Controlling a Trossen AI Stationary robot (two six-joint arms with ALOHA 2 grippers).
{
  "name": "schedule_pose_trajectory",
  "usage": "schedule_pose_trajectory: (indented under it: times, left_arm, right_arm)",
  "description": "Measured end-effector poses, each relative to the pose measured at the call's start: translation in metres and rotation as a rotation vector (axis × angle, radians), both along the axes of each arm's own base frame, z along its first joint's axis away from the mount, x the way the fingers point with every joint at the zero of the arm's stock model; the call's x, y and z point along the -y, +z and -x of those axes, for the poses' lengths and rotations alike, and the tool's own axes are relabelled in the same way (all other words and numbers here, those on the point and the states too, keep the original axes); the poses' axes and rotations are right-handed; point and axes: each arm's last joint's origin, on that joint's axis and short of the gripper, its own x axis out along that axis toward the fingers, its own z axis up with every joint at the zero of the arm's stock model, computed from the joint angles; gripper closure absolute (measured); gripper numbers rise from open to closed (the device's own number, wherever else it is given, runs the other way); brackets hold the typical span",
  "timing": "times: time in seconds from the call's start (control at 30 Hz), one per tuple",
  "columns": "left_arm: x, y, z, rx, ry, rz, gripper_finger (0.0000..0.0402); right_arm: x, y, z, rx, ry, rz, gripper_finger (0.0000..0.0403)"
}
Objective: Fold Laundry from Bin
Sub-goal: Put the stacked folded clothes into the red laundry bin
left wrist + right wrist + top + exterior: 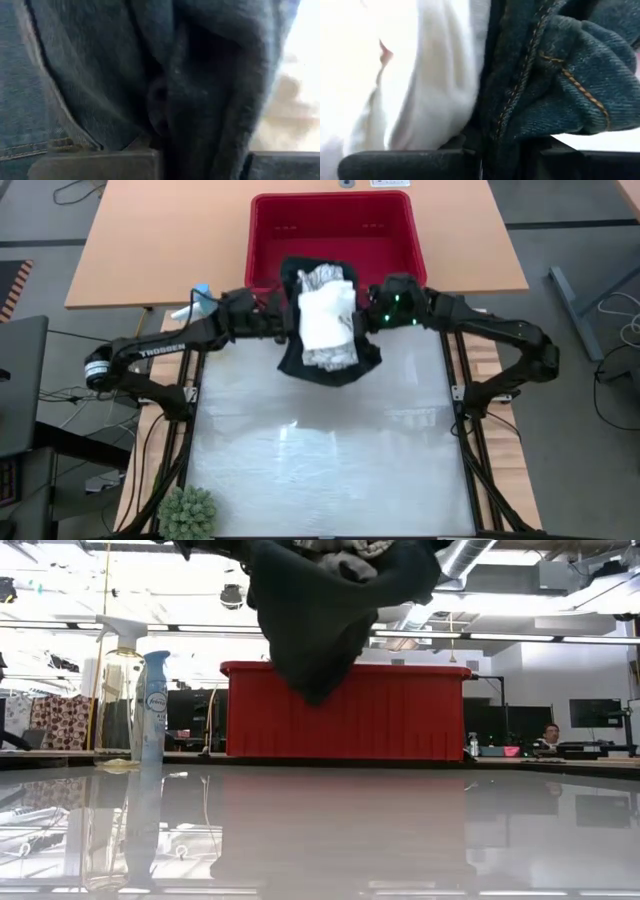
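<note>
The laundry is a bundle held up between my two grippers, just in front of the red bin [332, 230] [345, 710]. It is a dark denim garment [330, 365] [320, 620] with a whitish cloth [325, 320] and a leaf-patterned cloth [322, 277] lying on top. My left gripper [278, 320] is shut on the bundle's left side, and my right gripper [365, 315] is shut on its right side. In the low view the dark garment sags from the top of the picture, clear of the table. My left gripper pinches bunched dark denim [200, 135] at the bundle's left side between its two fingers [95, 165], coming in level from the table's left. The cloth fills the view and hides how many layers are caught. The bundle hangs clear of the table. My right gripper pinches a stitched fold of the dark denim [507, 135] between its fingers [405, 165], with the whitish cloth [430, 75] lying against it. It comes from the table's right, slanting a little downward. The garment sags slack below, lifted clear.
A spray bottle [150, 705] [200, 292] stands at the table's far left, near the left arm. A small green plant [188, 515] sits at the near left corner. The glossy table top [320, 470] spreads below the bundle. A person sits far off in the room [550, 735].
</note>
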Motion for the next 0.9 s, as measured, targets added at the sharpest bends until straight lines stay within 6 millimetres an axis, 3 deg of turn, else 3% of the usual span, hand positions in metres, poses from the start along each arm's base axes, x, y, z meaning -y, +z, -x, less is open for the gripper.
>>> schedule_pose_trajectory:
  times: [0.13,0.4,0.57,0.77,0.9]
  left_arm:
    - [-0.024,0.005,0.011,0.013,0.072,-0.012,0.0379]
    - [-0.067,0.007,0.037,0.028,0.220,-0.010,0.0379]
    - [-0.092,0.007,0.053,0.058,0.300,-0.020,0.0379]
    - [-0.126,0.003,0.046,0.120,0.286,0.003,0.0379]
    - [-0.152,0.017,0.027,0.108,0.255,-0.059,0.0379]
  right_arm:
    - [0.028,0.009,-0.006,0.026,-0.009,0.010,0.0311]
    - [0.087,0.023,-0.056,0.050,0.042,0.040,0.0311]
    - [0.118,0.037,-0.075,0.015,0.044,0.085,0.0311]
    - [0.143,0.042,-0.081,0.006,0.019,0.122,0.0311]
    - [0.156,0.042,-0.069,-0.001,-0.014,0.141,0.0311]
